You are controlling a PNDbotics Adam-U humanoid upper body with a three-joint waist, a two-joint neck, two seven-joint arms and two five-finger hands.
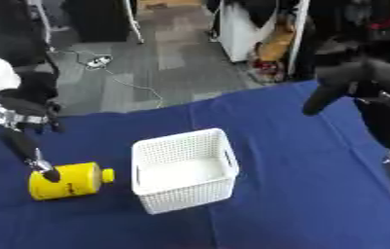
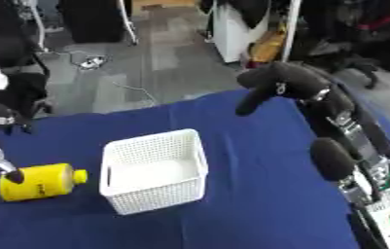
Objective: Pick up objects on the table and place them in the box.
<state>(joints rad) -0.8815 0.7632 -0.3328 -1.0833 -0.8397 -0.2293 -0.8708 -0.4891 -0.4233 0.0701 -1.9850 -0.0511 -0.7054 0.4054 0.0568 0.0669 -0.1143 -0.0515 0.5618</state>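
A yellow bottle (image 1: 68, 181) with a yellow cap lies on its side on the blue table, cap pointing right toward the box. The box is a white lattice basket (image 1: 226, 156), standing empty just right of the bottle. My left hand (image 1: 29, 146) reaches down from the left edge, and a straight dark finger (image 1: 48, 173) hovers above the bottle's upper left side. My right hand (image 2: 285, 81) hangs raised over the table's far right part, well away from the basket and holding nothing that shows.
The blue cloth (image 1: 300, 194) covers the whole table. My right forearm (image 2: 351, 141) runs down the right side. Beyond the far edge lies grey floor with a cable (image 1: 134, 85), a white cabinet (image 1: 240, 29) and dark furniture.
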